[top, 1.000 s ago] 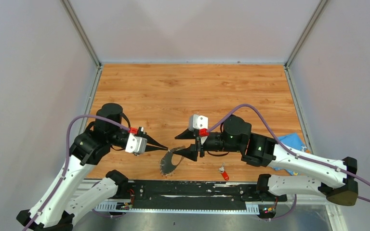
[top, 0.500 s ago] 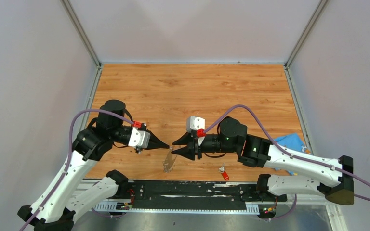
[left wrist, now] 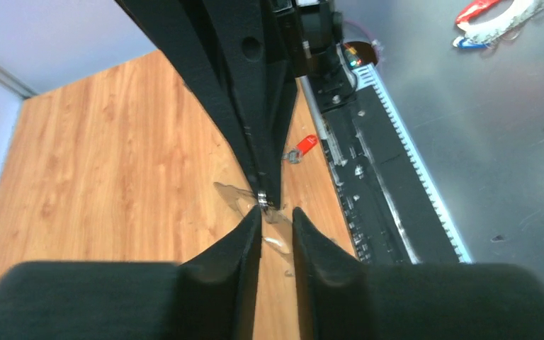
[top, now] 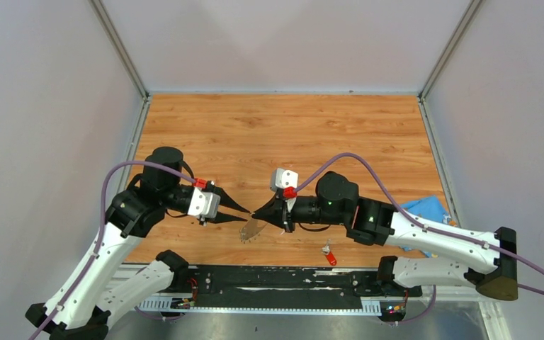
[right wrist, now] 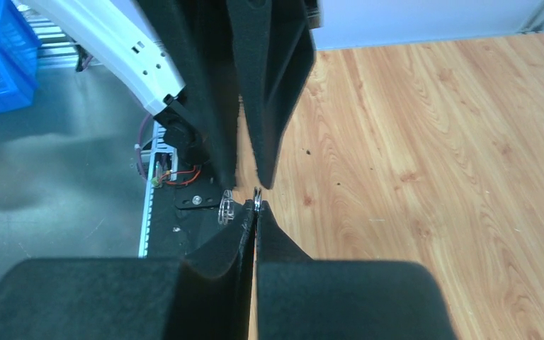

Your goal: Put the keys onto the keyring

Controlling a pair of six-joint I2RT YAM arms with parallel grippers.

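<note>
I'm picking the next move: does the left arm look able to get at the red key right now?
Probably not directly. The red key lies bare on the table, but the right gripper, shut on the keyring, sits between it and the left gripper.

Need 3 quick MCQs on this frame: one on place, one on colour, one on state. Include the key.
1. The red key lies:
A. near the table's near edge, by the right arm
B. in the far-left corner
C. off the table

2. The cloth is:
A. green
B. blue
C. white

3. The right gripper is:
A. wide open
B. shut, empty
C. shut on the keyring

Key:
1 A, the top view shows it on the wood beside the right arm.
2 B, a blue corner shows past the right arm.
3 C, the right wrist view shows the fingertips pinched on the metal.
</note>
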